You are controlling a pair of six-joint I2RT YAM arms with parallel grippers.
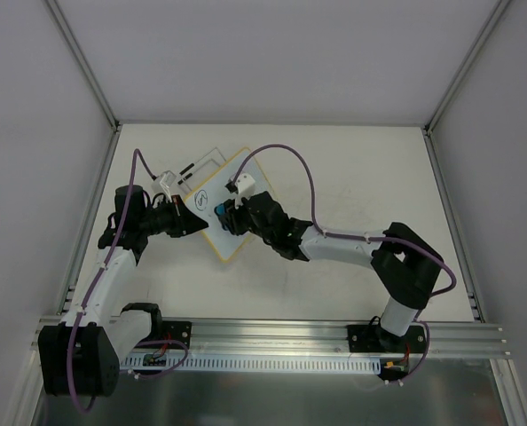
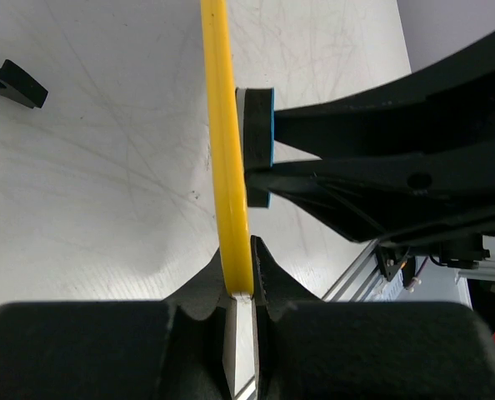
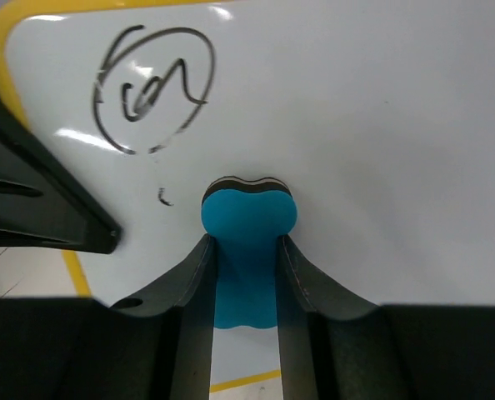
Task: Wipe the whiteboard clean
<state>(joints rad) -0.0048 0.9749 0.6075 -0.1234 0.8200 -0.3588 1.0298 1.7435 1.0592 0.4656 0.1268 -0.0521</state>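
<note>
The whiteboard (image 1: pixel 219 240) is white with a yellow rim and is held off the table at a tilt. My left gripper (image 2: pixel 246 287) is shut on its edge, so the rim (image 2: pixel 227 150) appears edge-on in the left wrist view. A black circular scribble (image 3: pixel 152 87) and a small black mark (image 3: pixel 165 197) are on the board's face (image 3: pixel 356 125). My right gripper (image 3: pixel 247 250) is shut on the blue eraser (image 3: pixel 247 221). The eraser's dark felt side is pressed against the board, below and to the right of the scribble. From above, both grippers meet at the board (image 1: pixel 221 211).
Two black sleeves are on the board's wire stand, beyond the board. An aluminium rail (image 1: pixel 272 333) runs along the near edge. Walls enclose the table on the left, right and back.
</note>
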